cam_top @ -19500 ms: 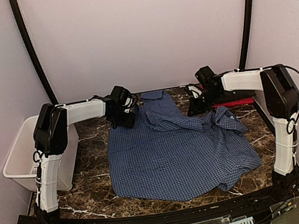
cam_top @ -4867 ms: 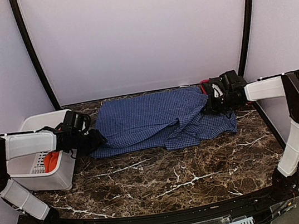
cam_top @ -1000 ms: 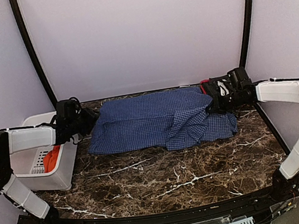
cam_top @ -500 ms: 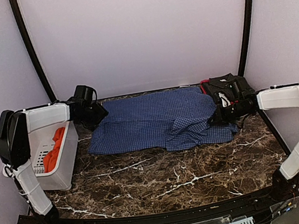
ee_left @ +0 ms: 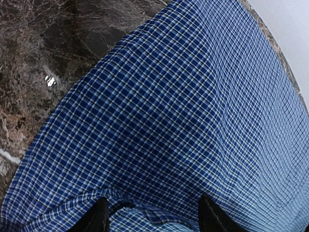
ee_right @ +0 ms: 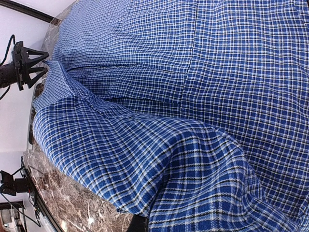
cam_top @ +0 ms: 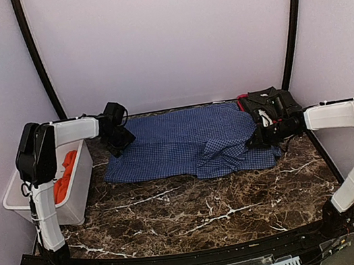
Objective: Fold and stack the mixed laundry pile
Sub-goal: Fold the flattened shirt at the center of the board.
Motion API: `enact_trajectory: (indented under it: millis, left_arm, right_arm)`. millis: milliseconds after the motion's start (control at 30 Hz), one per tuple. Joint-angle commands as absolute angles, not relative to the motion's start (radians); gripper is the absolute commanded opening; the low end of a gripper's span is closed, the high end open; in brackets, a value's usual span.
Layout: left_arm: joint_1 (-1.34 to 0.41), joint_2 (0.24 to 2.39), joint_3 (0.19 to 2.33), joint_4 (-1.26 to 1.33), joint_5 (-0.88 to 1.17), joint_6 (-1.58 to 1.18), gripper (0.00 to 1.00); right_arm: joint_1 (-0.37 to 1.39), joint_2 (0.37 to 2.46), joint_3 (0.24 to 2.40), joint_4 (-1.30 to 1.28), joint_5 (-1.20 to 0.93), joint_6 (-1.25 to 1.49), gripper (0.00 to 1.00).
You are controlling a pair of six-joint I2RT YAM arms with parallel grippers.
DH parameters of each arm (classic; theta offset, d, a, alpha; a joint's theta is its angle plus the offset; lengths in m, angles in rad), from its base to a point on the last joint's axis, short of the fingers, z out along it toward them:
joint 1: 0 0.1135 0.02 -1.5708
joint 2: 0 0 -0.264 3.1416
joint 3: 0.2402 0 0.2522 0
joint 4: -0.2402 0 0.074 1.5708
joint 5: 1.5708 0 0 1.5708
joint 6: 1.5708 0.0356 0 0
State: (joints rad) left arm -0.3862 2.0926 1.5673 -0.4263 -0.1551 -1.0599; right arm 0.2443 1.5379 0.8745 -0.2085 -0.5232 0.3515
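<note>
Checked shirt (cam_top: 185,141) is lying partly folded on the table's far side (cam_top: 208,208), left gripper (ee_left: 154,218) hovering jaws-apart above it, right gripper (cam_top: 258,139) pinching its right edge, orange shirt (cam_top: 63,175) waiting in basket (cam_top: 14,200).

Left fingers (ee_left: 99,218) spread, right fingers (cam_top: 258,138) closed, both forearms pointed inward.

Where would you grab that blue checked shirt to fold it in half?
Probably the near-left corner of the checked shirt, coming in from the left, low over the table. There the cloth lies flat with a free edge to pinch; the right end is bunched in overlapping folds.
</note>
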Motion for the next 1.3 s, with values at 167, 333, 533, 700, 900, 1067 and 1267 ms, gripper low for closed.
enact_trajectory:
  millis: [167, 333, 533, 700, 900, 1067, 1267]
  left_arm:
    - [-0.387, 2.134, 1.645, -0.517, -0.143, -1.086, 0.22]
    - [-0.388, 2.076, 1.634, -0.556, -0.136, -1.088, 0.00]
    - [-0.400, 1.896, 1.507, -0.549, -0.144, -1.084, 0.00]
    - [-0.436, 1.691, 1.351, -0.532, -0.163, -1.063, 0.00]
    - [-0.526, 1.448, 1.104, -0.563, -0.210, -1.064, 0.00]
    - [-0.603, 1.228, 0.920, -0.602, -0.219, -1.126, 0.00]
    - [-0.710, 1.075, 0.735, -0.679, -0.231, -1.244, 0.00]
  right_arm:
    - [0.253, 1.545, 0.882, -0.192, -0.519, 0.331, 0.00]
    - [0.253, 1.526, 0.902, -0.221, -0.522, 0.330, 0.00]
    - [0.252, 1.470, 0.927, -0.279, -0.526, 0.327, 0.00]
    - [0.252, 1.385, 0.918, -0.345, -0.525, 0.326, 0.00]
    - [0.256, 1.254, 0.840, -0.424, -0.545, 0.340, 0.00]
    - [0.299, 1.134, 0.719, -0.466, -0.561, 0.385, 0.00]
    - [0.435, 0.999, 0.621, -0.505, -0.514, 0.554, 0.00]
